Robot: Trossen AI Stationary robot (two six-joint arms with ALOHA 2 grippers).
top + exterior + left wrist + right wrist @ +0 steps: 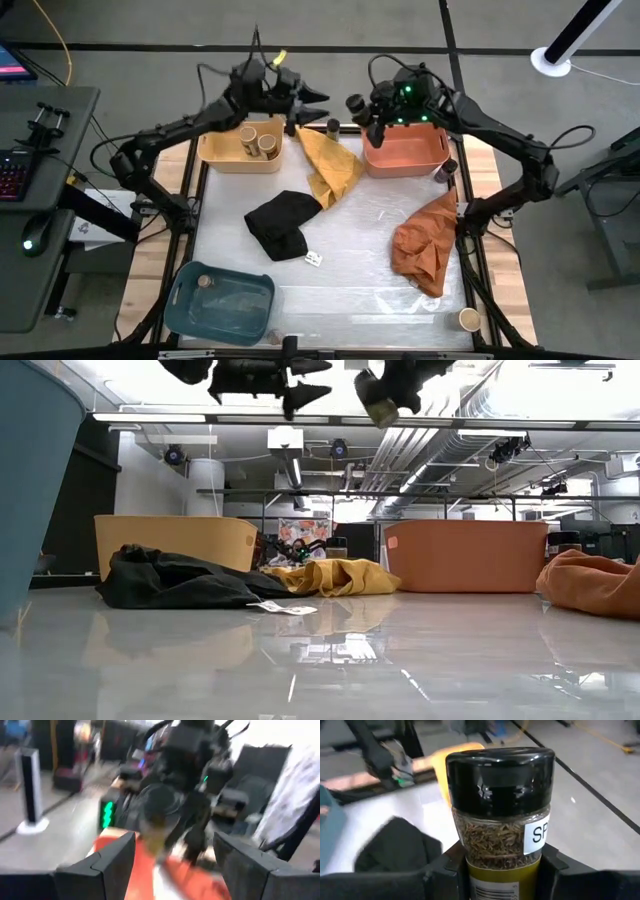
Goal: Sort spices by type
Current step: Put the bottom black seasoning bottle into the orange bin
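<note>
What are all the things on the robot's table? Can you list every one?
bins: three; yellow bin back left, orange bin back right, blue bin front left
cloths: three; yellow cloth between the back bins, black cloth mid-table, orange cloth at the right
jars in bins: three; two tan-topped in the yellow bin, one in the blue bin
loose jars: four; one by the yellow cloth, one right of the orange bin, one tan-topped at the front right corner, one at the front edge just right of the blue bin
white tag: one, by the black cloth
held jar: one, black cap
left gripper: open, empty, raised between the back bins
right gripper: shut on the held jar, facing the left gripper
</note>
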